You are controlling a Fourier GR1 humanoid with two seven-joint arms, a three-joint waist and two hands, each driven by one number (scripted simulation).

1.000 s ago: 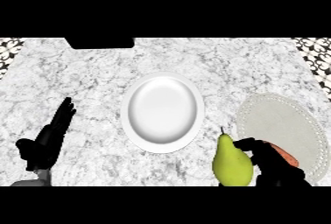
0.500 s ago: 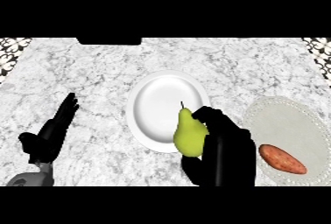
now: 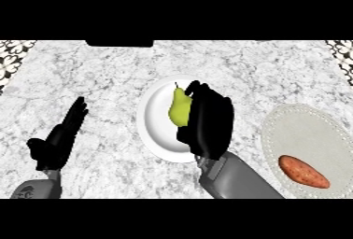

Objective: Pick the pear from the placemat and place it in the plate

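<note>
A green pear [image 3: 179, 108] is upright over the white plate [image 3: 155, 126] at the counter's middle. My right hand [image 3: 207, 122] is curled round the pear from its right side and covers the plate's right half. Whether the pear touches the plate I cannot tell. The pale oval placemat [image 3: 307, 137] lies at the right, apart from the hand. My left hand [image 3: 60, 137] rests open at the lower left, fingers pointing up, well left of the plate.
An orange-brown sweet potato [image 3: 303, 171] lies on the placemat's near part. Patterned tiles show at the top corners [image 3: 12, 60]. A dark object [image 3: 118, 43] sits at the counter's far edge. Marble counter surrounds the plate.
My right hand has carried the pear leftward from beside the placemat to over the plate. The left hand stays still.
</note>
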